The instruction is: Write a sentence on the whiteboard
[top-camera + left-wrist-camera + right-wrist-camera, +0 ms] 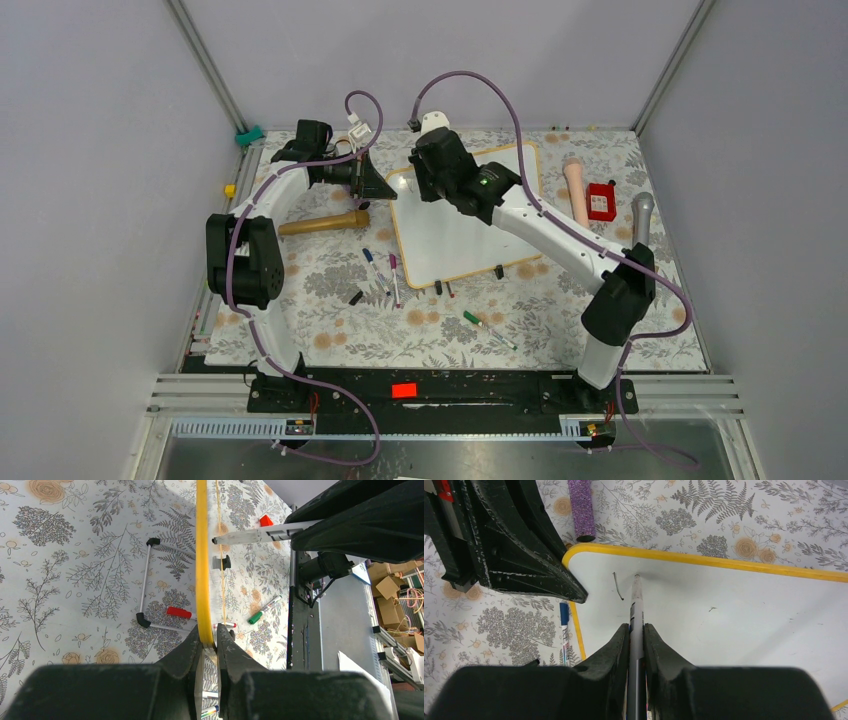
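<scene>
Right tool (636, 630), closed on a slim white marker (636, 597) whose tip meets the large glossy white whiteboard with yellow frame (734, 610) near one corner. A short dark stroke (618, 587) lies just beside the tip. Left tool (209, 639) clamps the board's frame edge, crowding that corner. The board is held up at a tilt over the middle of the floral-patterned desk (499, 625). A purple glitter cylinder (582, 507) and loose markers (393, 278) lie around it.
</scene>
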Robot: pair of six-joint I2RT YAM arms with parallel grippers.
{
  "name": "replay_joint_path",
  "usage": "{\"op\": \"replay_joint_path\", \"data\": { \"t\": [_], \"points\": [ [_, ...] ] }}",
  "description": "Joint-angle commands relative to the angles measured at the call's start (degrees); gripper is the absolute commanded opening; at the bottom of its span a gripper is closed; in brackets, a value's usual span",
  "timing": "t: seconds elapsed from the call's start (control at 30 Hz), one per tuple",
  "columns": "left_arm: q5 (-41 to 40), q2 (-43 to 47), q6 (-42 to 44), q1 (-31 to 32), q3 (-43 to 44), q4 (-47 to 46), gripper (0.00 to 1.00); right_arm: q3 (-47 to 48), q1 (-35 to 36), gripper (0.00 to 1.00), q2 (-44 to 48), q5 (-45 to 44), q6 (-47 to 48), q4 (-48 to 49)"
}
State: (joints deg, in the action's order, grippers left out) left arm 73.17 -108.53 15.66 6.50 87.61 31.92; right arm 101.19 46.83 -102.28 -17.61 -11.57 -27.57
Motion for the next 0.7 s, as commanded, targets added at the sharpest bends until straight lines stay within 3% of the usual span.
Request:
{"op": "replay_joint_path", "data": {
  "t": [0.0, 0.67],
  "points": [
    [-4.43, -1.98, 7.81, 2.81, -2.56, 4.47, 0.0, 1.63, 0.02, 0.0, -0.59, -2.99, 0.15, 0.43],
    [-4.74, -1.63, 8.15, 2.7, -2.74, 4.47, 0.0, 0.94, 0.02, 0.0, -1.11, 3.04, -1.07, -3.79]
  ]
}}
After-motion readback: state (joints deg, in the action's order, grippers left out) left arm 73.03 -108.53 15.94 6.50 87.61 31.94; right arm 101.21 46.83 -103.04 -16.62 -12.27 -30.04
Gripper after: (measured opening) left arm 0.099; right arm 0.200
